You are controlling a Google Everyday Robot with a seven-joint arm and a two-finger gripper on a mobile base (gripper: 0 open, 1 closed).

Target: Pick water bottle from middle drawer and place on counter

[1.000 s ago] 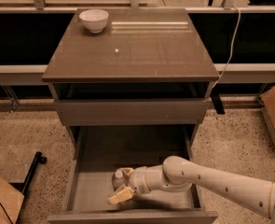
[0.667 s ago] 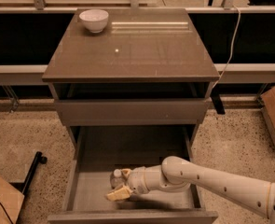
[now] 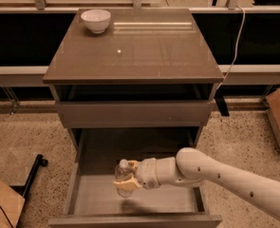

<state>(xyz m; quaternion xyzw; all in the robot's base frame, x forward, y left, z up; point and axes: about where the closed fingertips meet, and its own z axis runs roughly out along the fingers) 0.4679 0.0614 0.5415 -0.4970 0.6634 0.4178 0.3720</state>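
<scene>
Camera view looks down on the cabinet from the front, with the middle drawer pulled open below the counter's front edge. The gripper is inside that drawer, left of its centre, with its tan fingers clamped on the water bottle, whose white cap pokes up just above them. A shadow on the pale floor beneath suggests the bottle is lifted off it (though I cannot be certain).

The step in hand looks like carrying the bottle out. To do it well, draw it toward the drawer's front edge before raising it, since the shallower drawer and the counter overhang the back of the opening. Keep the bottle upright and the grip firm, as ribbed plastic may flex. Set it down mid-slab, well away from the white bowl at the far left corner.

Count: one bottle, one bowl, one gripper, two drawers showing.
</scene>
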